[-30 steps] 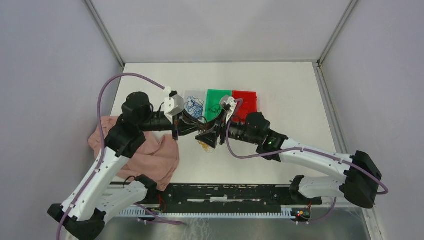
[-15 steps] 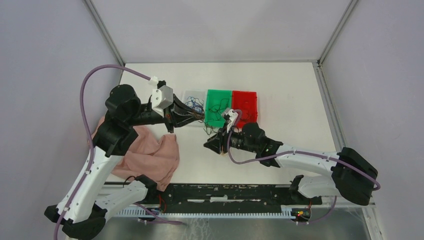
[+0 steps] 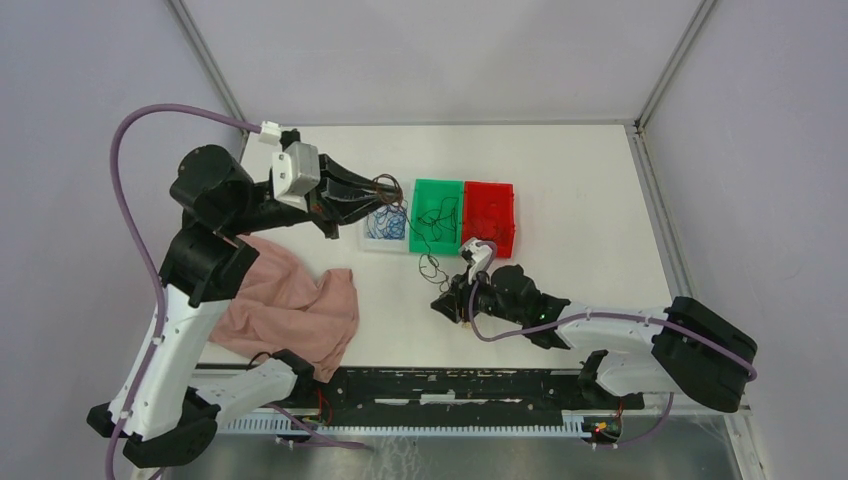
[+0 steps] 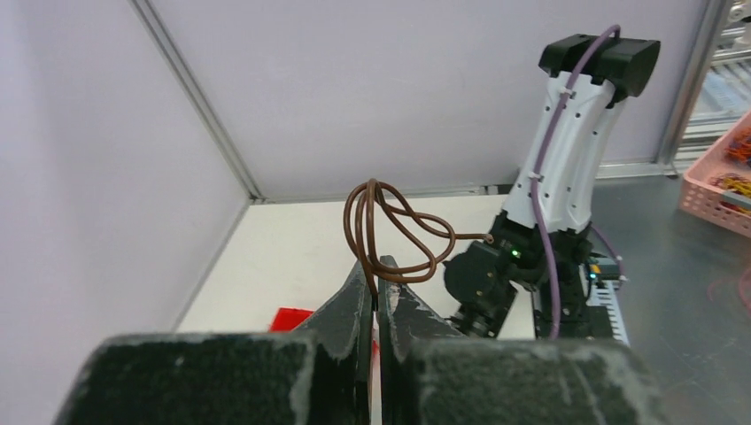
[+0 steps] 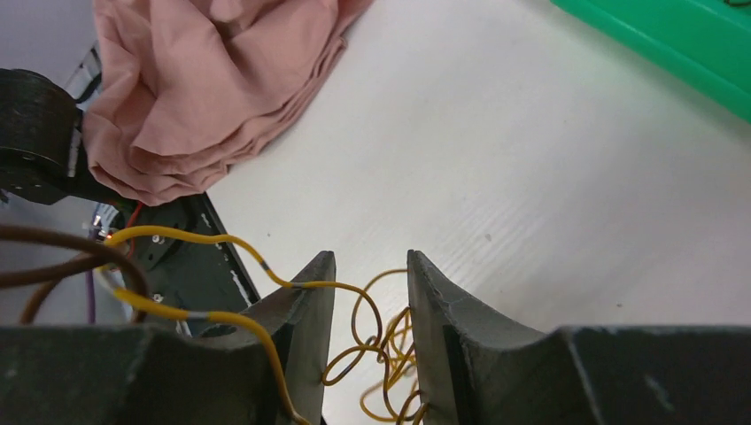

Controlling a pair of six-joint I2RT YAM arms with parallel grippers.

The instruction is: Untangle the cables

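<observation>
My left gripper [image 3: 384, 189] hangs above the clear bin [image 3: 372, 243], shut on a looped brown cable [image 4: 390, 223] that sticks up from its closed tips [image 4: 376, 273]. Blue cables [image 3: 386, 220] lie in that bin. A dark cable [image 3: 432, 262] hangs from my left gripper down toward the right one. My right gripper [image 3: 441, 305] sits low over the table nearer the front. Its jaws [image 5: 370, 261] stand apart, with a loose bunch of yellow-orange cables [image 5: 383, 341] between them. One yellow strand [image 5: 204, 237] drapes over the left finger.
A red bin [image 3: 489, 208] stands right of the green bin. A crumpled pink cloth [image 3: 290, 305] lies front left, also in the right wrist view [image 5: 204, 80]. The black rail [image 3: 450, 385] runs along the table's near edge.
The two grippers, close together a second ago, have pulled apart. The left one rose back and left with the brown cable. The right one dropped toward the front and its jaws narrowed.
</observation>
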